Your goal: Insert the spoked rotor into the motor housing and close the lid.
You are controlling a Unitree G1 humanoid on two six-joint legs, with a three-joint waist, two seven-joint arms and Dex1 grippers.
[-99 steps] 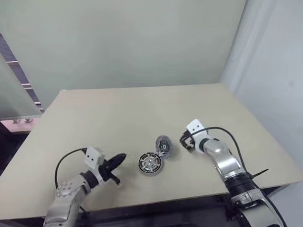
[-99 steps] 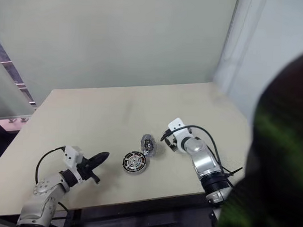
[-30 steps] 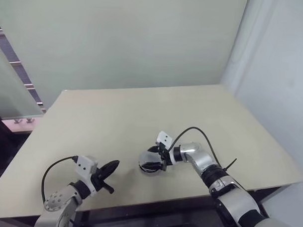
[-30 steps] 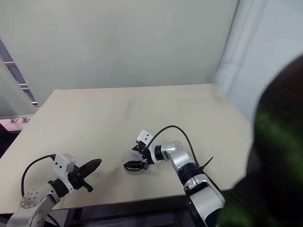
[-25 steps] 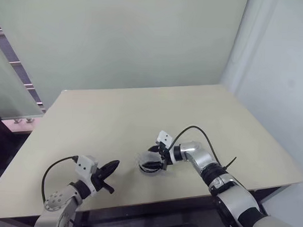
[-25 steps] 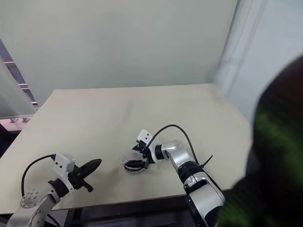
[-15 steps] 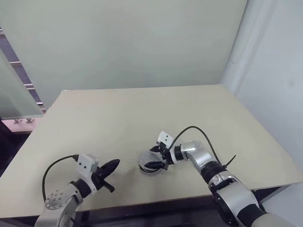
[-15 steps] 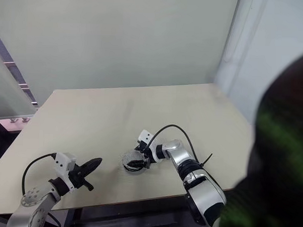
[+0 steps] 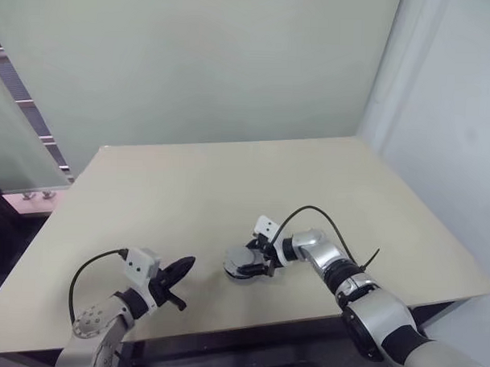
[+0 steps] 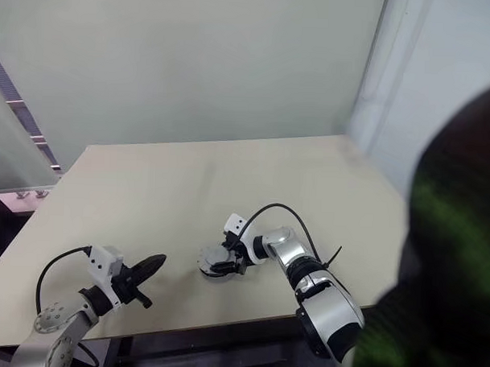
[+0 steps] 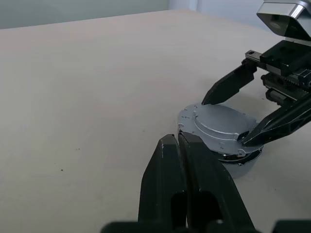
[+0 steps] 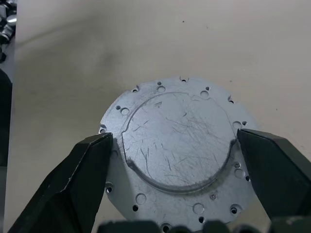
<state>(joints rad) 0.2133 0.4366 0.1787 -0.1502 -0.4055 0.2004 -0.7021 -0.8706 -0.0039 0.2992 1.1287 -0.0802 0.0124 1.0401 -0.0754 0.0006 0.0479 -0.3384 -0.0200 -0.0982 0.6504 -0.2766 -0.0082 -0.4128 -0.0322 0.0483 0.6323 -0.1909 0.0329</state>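
Your right gripper [image 12: 177, 145] straddles the lid [image 12: 177, 155] atop the motor housing [image 11: 238, 158] mid-table, fingers wide, barely touching its rim — left gripper [image 11: 180, 160] shut, empty. Squeeze off-centre and the lid may tilt, jamming.

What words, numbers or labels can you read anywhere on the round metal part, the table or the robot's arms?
None: no text, number or brand can be read.
The round silver-grey metal lid shows scratches and small holes, no markings.
The beige table is bare of print.
The small white box on the right wrist and the one on the left wrist show no readable label.
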